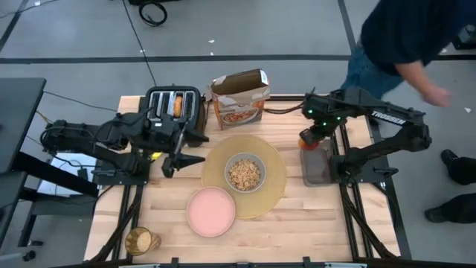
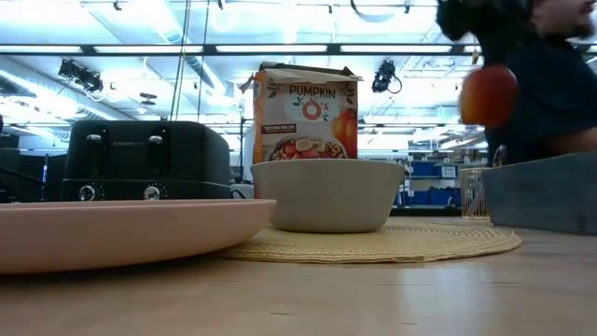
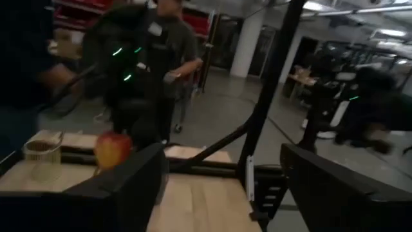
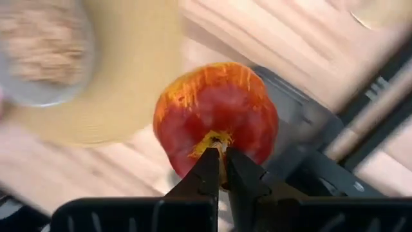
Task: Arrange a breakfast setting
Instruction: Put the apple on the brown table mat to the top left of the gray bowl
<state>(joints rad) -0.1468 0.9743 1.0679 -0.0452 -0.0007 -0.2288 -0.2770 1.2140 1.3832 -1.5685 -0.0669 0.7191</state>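
**Apple held by its stem, above the grey tray**

While the right gripper (image 4: 219,169) hangs over the right part of the table, its two dark fingers are pressed almost together on the stem of the round red and yellow apple (image 4: 215,122), so the fruit hangs under them and does not touch anything. I think it is held by the stem because the fingers close too narrowly to take the whole apple. In the low view the apple is in the air above the wall of the grey rectangular tray (image 2: 546,191), which is probably where the setting's loose pieces wait.

To the left of this tray lies the large round tan woven placemat (image 1: 271,190), and on it stands the grey bowl (image 1: 245,172), filled with pale brown cereal. The pink round plate (image 1: 211,211) lies near and left of the bowl, its edge on the mat. The amber ribbed glass (image 1: 141,240) stands at the near left corner, well apart from the mat, so it is likely not yet arranged.

The left gripper (image 1: 176,161) moves with wide open fingers beside the black four-slot toaster (image 1: 173,106), where one round toasted bread (image 1: 178,105) sits in a slot. An open orange cereal box (image 1: 239,97) stands just behind the mat. A person in dark blue (image 1: 405,37) is beyond the right far corner.
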